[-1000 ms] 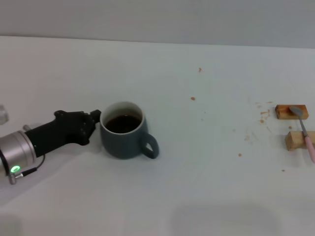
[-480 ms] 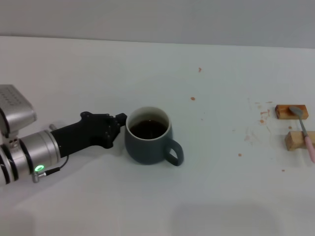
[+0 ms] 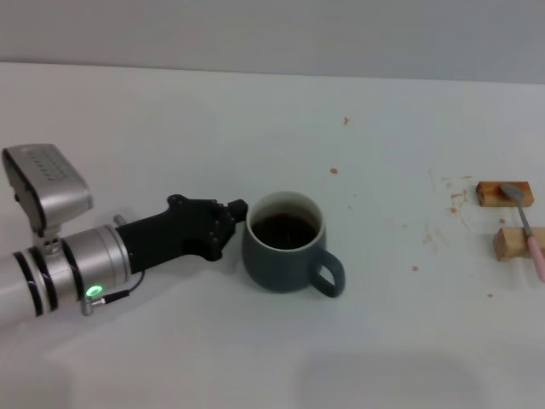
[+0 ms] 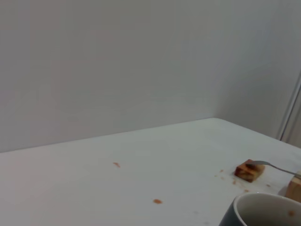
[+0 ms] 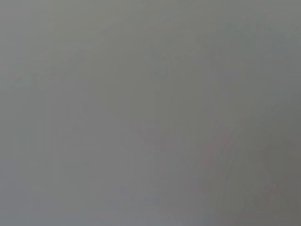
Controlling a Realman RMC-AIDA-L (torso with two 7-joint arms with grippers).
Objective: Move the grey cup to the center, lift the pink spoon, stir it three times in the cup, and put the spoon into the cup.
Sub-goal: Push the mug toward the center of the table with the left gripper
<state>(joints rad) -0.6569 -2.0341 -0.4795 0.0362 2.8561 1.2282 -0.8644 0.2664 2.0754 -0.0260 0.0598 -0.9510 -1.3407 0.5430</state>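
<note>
The grey cup (image 3: 285,256), holding dark brown liquid, stands upright near the middle of the table, its handle pointing to the front right. My left gripper (image 3: 238,210) lies low on the table, shut, with its black tip against the cup's left side. In the left wrist view only the cup's rim (image 4: 263,209) shows. The pink spoon (image 3: 530,234) lies at the far right across two wooden blocks, metal bowl toward the back; its bowl end (image 4: 270,164) also shows in the left wrist view. My right gripper is out of view.
Two small tan wooden blocks (image 3: 504,194) (image 3: 511,243) sit at the table's right edge under the spoon. Small brown crumbs (image 3: 334,170) are scattered between the cup and the blocks. The right wrist view shows only flat grey.
The left arm has slid to the right along the table, and the cup has moved with it from the left part toward the middle. The spoon and blocks have stayed put.
</note>
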